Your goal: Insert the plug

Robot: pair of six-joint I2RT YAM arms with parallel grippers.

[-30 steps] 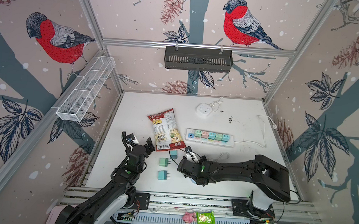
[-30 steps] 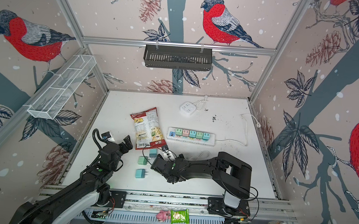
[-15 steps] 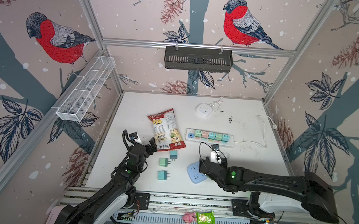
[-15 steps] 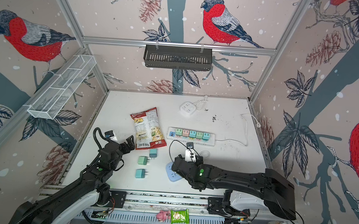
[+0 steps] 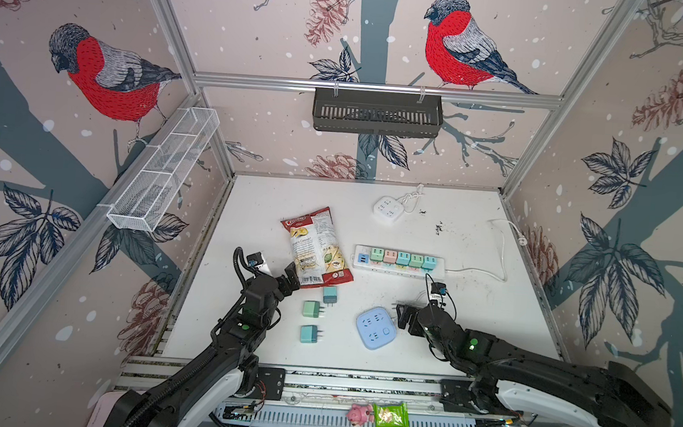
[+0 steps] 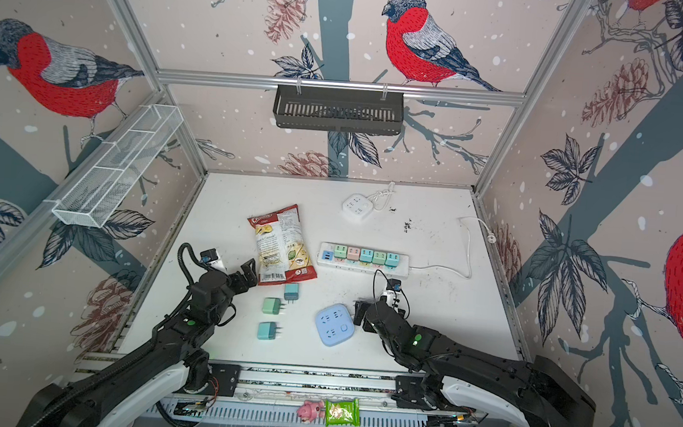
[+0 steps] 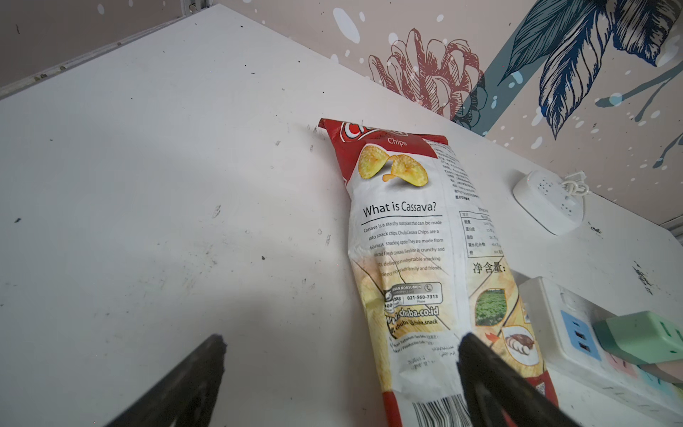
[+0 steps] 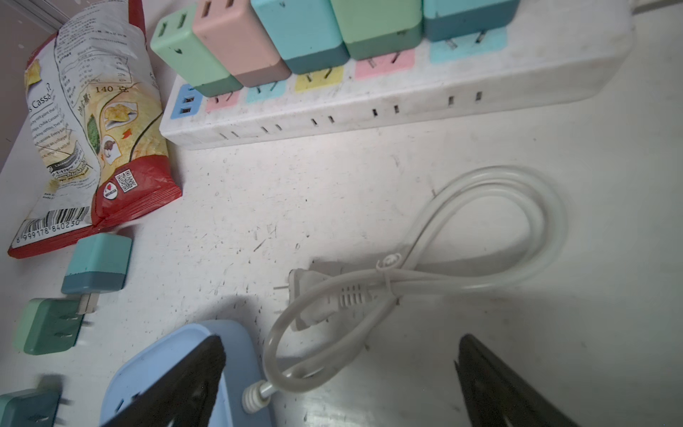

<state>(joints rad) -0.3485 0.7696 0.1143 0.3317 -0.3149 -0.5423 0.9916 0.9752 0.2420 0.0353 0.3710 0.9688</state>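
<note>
Taking the white table in both top views as a clock face with 12 at the back wall, 3 loose plugs lie flat near 7 o'clock: a teal plug just below the chip bag, a green plug beside it, and a second teal plug nearest the front edge. The blue socket block sits at about 6 o'clock, its tied white cord coiled beside it. The power strip lies just past centre toward 3 o'clock, with 5 plugs seated in it. The left gripper hangs at 8 o'clock by the bag's barcode corner, jaws spread wide and empty. The right gripper is also spread wide and holds nothing; it sits at the block's 3 o'clock, and whether 1 finger touches the block cannot be told. A white socket cube rests near 12 o'clock.
</note>
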